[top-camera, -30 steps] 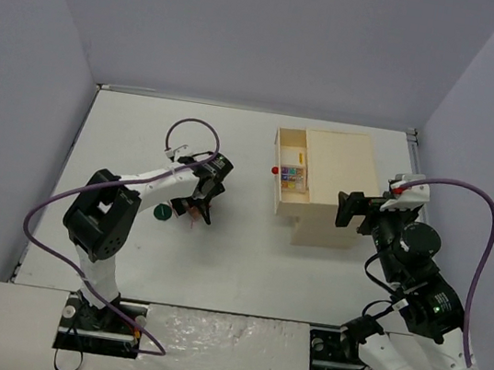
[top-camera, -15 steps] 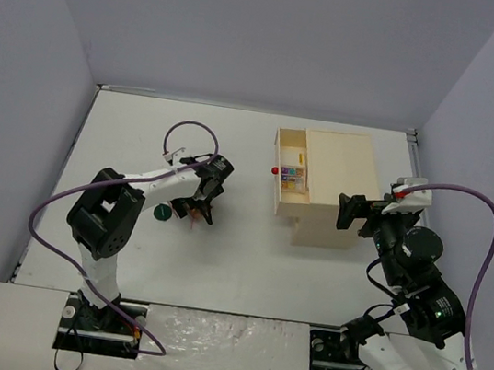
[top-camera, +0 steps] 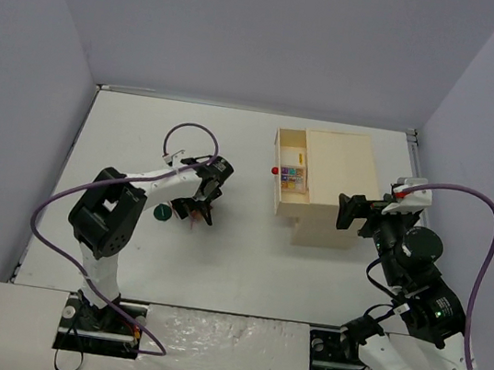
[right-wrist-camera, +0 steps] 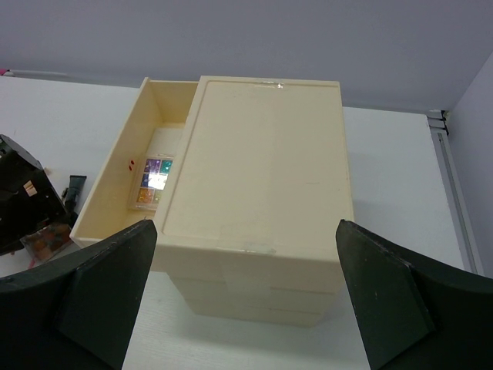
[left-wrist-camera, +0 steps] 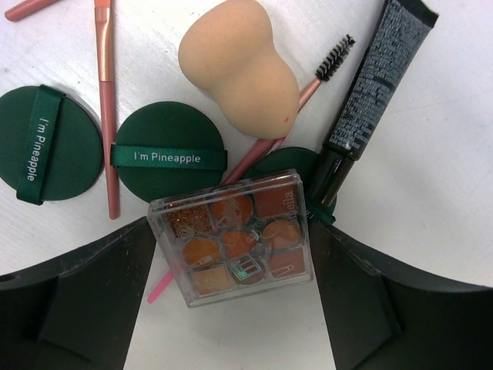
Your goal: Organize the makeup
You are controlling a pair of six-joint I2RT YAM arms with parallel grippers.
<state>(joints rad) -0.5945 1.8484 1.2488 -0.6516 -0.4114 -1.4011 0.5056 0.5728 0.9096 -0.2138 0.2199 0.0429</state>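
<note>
In the left wrist view a clear palette [left-wrist-camera: 231, 239] of orange and brown shades lies tilted on a pile of makeup. The pile holds dark green round puffs [left-wrist-camera: 169, 131], a beige sponge [left-wrist-camera: 243, 69], a black tube [left-wrist-camera: 373, 77], thin pink pencils [left-wrist-camera: 104, 92] and a spoolie [left-wrist-camera: 331, 58]. My left gripper [left-wrist-camera: 231, 231] is low over the pile [top-camera: 199, 208]. It is open, with its fingers standing at both side edges of the palette. My right gripper [right-wrist-camera: 245, 231] is wide open and empty, hovering near the beige drawer box [right-wrist-camera: 262, 154].
The drawer box [top-camera: 335, 189] stands at the right. Its top drawer [top-camera: 280, 199] is pulled out to the left, with a red knob [top-camera: 275, 170] and a colourful palette [top-camera: 293, 175] inside. One green puff [top-camera: 162, 212] lies apart, left of the pile.
</note>
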